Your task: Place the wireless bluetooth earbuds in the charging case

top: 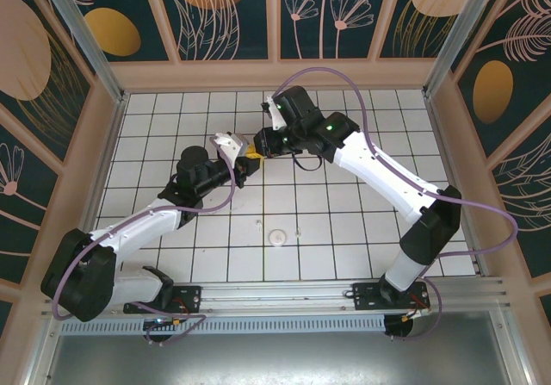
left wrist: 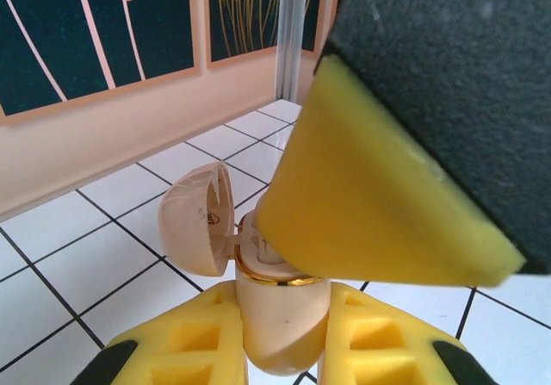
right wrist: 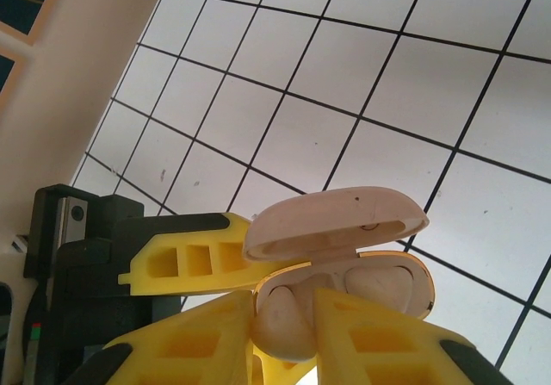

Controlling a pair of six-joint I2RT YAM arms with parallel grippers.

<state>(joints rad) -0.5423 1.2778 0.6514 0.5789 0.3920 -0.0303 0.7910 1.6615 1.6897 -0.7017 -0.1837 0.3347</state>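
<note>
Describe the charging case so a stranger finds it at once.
On the white tiled table, look where the two arms meet. The case sits clamped in the left hand: a small pale cream shell, lid hinged open, unlike the flat round disc lying loose on the table.

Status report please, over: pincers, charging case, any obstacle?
Left pincer shut on charging case, lid open. Right pincer at case mouth, grip unclear. Pale disc lies well apart.

I am operating in what reads as a robot test cell in a lab: white grid-tiled table (top: 344, 230), printed botanical wall panels (top: 224, 15) set in aluminium framing (top: 82, 36), and a metal mounting rail (top: 284, 292) carrying the left arm (top: 142, 221) and right arm (top: 387, 174).
</note>
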